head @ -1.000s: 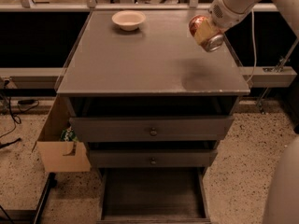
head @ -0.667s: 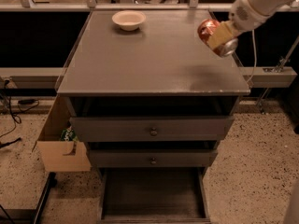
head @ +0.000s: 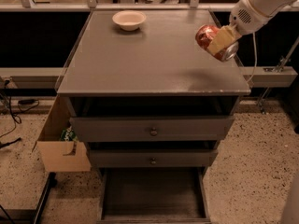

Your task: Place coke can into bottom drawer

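My gripper (head: pixel 219 42) is shut on the coke can (head: pixel 207 37), a red-orange can with a silver end, held tilted in the air above the right side of the cabinet top (head: pixel 154 55). The white arm reaches in from the upper right. The bottom drawer (head: pixel 153 195) is pulled open at the foot of the cabinet, a dark flat tray with low sides and nothing in it. It lies well below and to the left of the can.
A cream bowl (head: pixel 129 19) sits at the back of the cabinet top. Two upper drawers (head: pixel 152 129) with round knobs are slightly out. A cardboard box (head: pixel 60 143) stands left of the cabinet. Cables lie on the floor at left.
The gripper with the can has moved right and slightly down, towards the cabinet's right edge. Bowl and drawers have not moved.
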Robot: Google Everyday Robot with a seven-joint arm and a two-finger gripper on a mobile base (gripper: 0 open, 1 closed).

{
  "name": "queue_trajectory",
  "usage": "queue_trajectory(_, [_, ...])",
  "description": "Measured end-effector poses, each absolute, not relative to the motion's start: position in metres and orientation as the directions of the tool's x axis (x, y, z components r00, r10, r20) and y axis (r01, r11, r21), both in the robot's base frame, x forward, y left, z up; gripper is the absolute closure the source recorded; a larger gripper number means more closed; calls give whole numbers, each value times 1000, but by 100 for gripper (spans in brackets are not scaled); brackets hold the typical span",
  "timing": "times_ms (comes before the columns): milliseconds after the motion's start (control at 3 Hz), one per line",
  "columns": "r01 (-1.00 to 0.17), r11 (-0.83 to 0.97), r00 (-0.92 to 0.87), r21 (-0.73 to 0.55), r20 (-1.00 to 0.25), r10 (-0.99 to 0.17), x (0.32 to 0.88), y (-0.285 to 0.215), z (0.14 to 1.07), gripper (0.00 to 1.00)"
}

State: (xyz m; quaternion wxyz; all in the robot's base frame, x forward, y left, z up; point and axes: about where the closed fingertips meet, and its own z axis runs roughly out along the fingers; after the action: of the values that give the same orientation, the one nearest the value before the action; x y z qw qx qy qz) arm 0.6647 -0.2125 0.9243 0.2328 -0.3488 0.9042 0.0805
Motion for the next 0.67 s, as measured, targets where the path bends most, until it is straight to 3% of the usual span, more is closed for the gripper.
queue_trajectory(667, [-784, 619, -514, -48, -509, -690, 626, -210, 956, 100])
